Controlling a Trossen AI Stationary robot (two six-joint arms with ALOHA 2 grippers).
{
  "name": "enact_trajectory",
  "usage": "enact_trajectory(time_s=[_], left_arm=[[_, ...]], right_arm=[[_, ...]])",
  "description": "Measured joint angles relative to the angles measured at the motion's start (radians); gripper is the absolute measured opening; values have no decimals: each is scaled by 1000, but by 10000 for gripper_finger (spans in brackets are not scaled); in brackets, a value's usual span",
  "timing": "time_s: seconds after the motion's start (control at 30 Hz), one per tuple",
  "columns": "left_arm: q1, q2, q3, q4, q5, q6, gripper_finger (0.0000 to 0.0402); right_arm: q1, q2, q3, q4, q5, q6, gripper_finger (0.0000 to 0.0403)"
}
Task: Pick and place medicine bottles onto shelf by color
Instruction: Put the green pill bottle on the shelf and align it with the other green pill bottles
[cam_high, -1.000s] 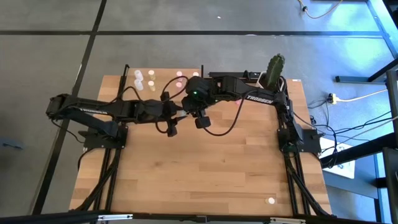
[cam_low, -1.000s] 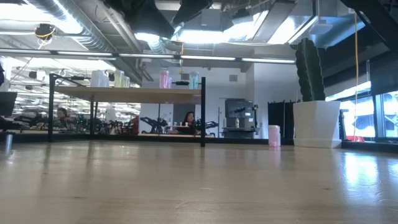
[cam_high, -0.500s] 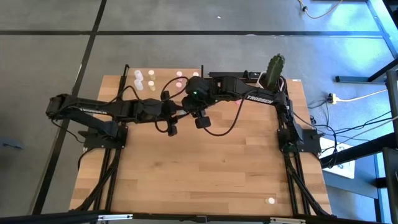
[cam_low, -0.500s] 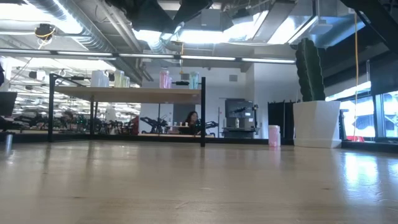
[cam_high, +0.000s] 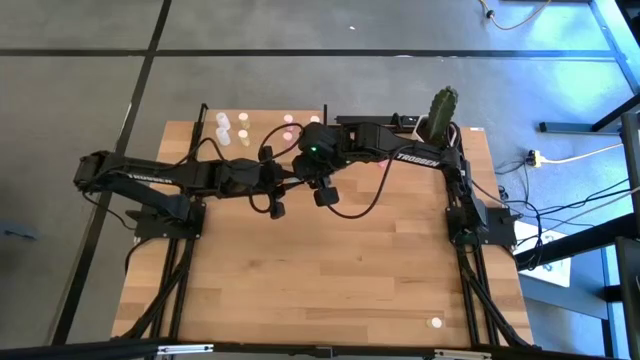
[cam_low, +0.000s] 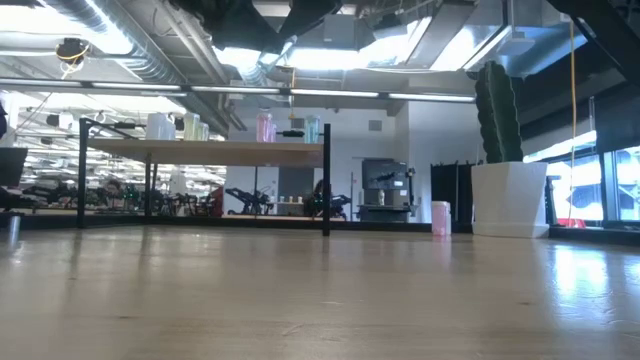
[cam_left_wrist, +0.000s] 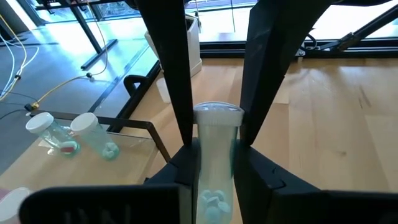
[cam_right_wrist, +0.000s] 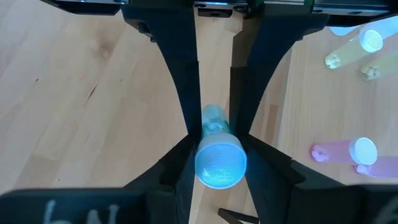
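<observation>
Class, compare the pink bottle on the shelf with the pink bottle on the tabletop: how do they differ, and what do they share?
The shelf pink bottle stands raised on the shelf, among other bottles; the tabletop pink bottle stands low, alone beside the white cactus pot. Both are pink and upright.

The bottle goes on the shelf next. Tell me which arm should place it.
Left, probably: the left gripper and right gripper both hold the bottle, and the shelf sits on the left arm's half of the table.
</observation>
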Motion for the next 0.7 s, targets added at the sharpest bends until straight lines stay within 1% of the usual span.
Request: enact_trajectory(time_s=[0.1, 0.33, 0.43, 0.57, 0.7], left_arm=[[0, 0, 0, 1, 1, -2, 57], [0, 0, 0, 2, 6, -3, 56], [0, 0, 0, 2, -17, -3, 56], [0, 0, 0, 7, -56, -9, 56], [-1, -3, 0, 7, -77, -43, 56]], right_arm=[[0, 0, 0, 1, 1, 0, 137], [0, 0, 1, -5, 15, 3, 183], [1, -1, 1, -12, 87, 8, 197], [2, -3, 5, -65, 198, 8, 203], [-1, -3, 6, -112, 230, 42, 203]])
